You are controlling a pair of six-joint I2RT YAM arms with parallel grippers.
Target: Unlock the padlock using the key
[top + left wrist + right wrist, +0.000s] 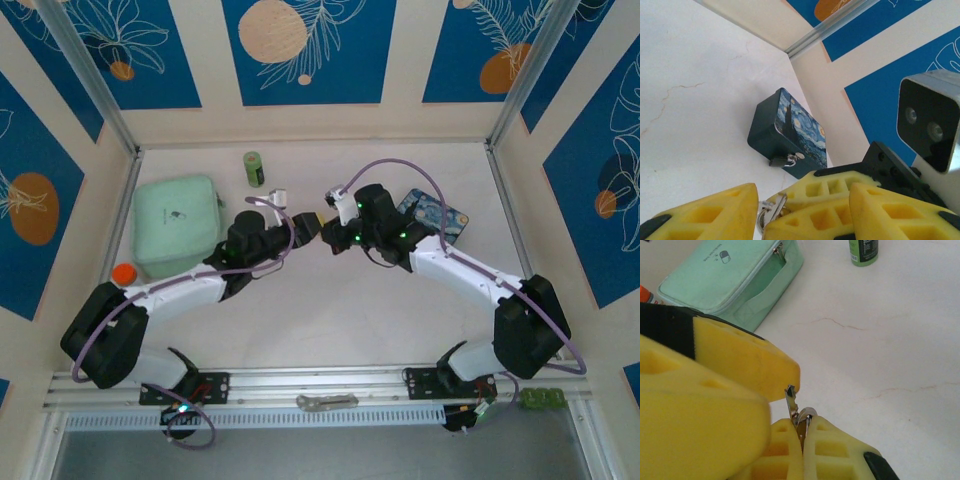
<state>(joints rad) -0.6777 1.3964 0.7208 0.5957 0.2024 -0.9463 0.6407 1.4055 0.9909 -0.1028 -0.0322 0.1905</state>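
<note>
Holding the key: right claw (803,432) is pressing together on the key (791,401), pinching its ring end and leaving the blade sticking up free, probably for a hand-over or a better grip.
Left claw: left claw (303,226) is half open and closing, its yellow fingers (705,212) flanking the right claw's tips; contact with the key, cannot tell.
Padlock: padlock (786,161) is hanging at the front of the blue tin (790,120) on the tabletop (690,100), apart from both claws, key not yet in it.
Views: left wrist is giving the padlock on the tin; right wrist is giving the blade just beside a left finger.
</note>
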